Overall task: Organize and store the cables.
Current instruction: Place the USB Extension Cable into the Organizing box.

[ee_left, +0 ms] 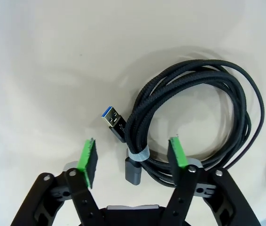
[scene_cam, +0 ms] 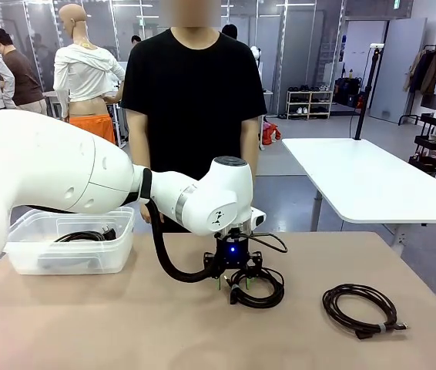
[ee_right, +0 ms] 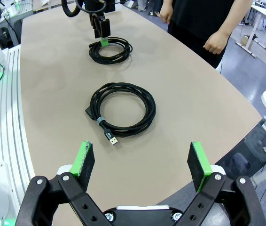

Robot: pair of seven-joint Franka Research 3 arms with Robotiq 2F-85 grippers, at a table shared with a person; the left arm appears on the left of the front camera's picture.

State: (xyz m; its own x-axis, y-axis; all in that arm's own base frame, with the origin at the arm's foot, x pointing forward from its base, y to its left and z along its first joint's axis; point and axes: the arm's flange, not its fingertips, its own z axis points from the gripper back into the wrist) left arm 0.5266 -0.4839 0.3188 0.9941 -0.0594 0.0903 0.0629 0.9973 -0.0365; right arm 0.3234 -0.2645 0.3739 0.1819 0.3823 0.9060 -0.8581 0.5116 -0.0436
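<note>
Three black coiled cables show. One cable (scene_cam: 258, 289) (ee_left: 194, 94) (ee_right: 109, 49) lies mid-table under my left gripper (scene_cam: 237, 281) (ee_left: 133, 146) (ee_right: 102, 37). That gripper is lowered over it, closing, its green pads either side of the bundle at the pale tie band (ee_left: 138, 155), next to a blue USB plug (ee_left: 112, 120). A second cable (scene_cam: 360, 307) (ee_right: 123, 108) lies on the right part of the table, below and ahead of my open right gripper (ee_right: 142, 157). The third cable (scene_cam: 87, 235) rests in the clear plastic bin (scene_cam: 72, 262).
The bin stands at the table's far left. A person (scene_cam: 191, 100) in a black shirt stands at the far edge, one hand (ee_right: 215, 44) hanging near it. The left arm's thick black hose (scene_cam: 168, 262) loops down beside the middle coil. Another white table (scene_cam: 364, 177) stands behind.
</note>
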